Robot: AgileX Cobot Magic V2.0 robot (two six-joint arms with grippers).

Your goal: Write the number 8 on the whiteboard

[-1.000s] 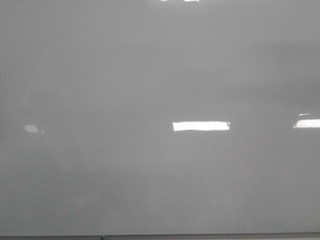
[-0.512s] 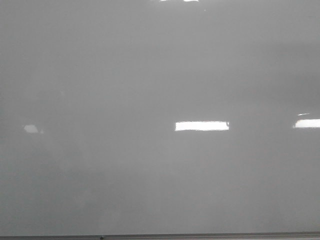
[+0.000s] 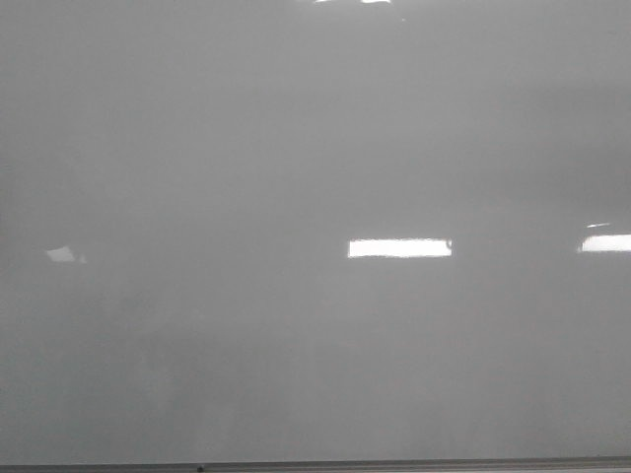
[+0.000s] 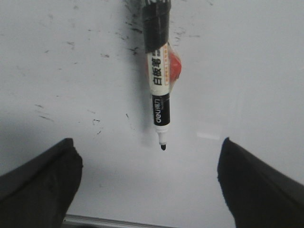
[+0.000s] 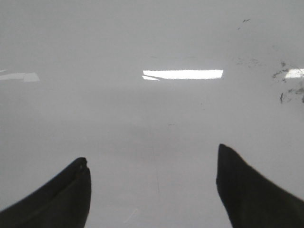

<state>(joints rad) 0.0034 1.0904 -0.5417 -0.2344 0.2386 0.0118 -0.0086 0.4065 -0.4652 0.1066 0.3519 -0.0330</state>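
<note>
1. Left gripper [image 4: 149, 185] up close in its wrist camera: the two dark fingers [image 4: 38, 185] stand wide apart, with bare board between them and nothing held.
2. Just beyond that gap, a marker [image 4: 159, 90] points its black tip back toward the fingers and sits centred between them; whether the tip touches the surface cannot be told. Its barrel is white with a black band and printed lettering, a red-orange piece sits beside it, and its far end is wrapped in black tape.
3. Round the marker, the whiteboard [image 4: 247, 71] carries only faint dark specks and smudges, mostly beyond the tip and off to one side. No drawn figure shows there.
4. Over to the right gripper [image 5: 152, 190]: jaws spread wide too, empty, facing plain glossy board with a bright reflection [image 5: 183, 74] further out and a few dark marks near the far corner.
5. Front camera: pale grey board fills the view, light patches on it, a thin dark frame edge [image 3: 315, 466] along the bottom, and neither arm shows.
</note>
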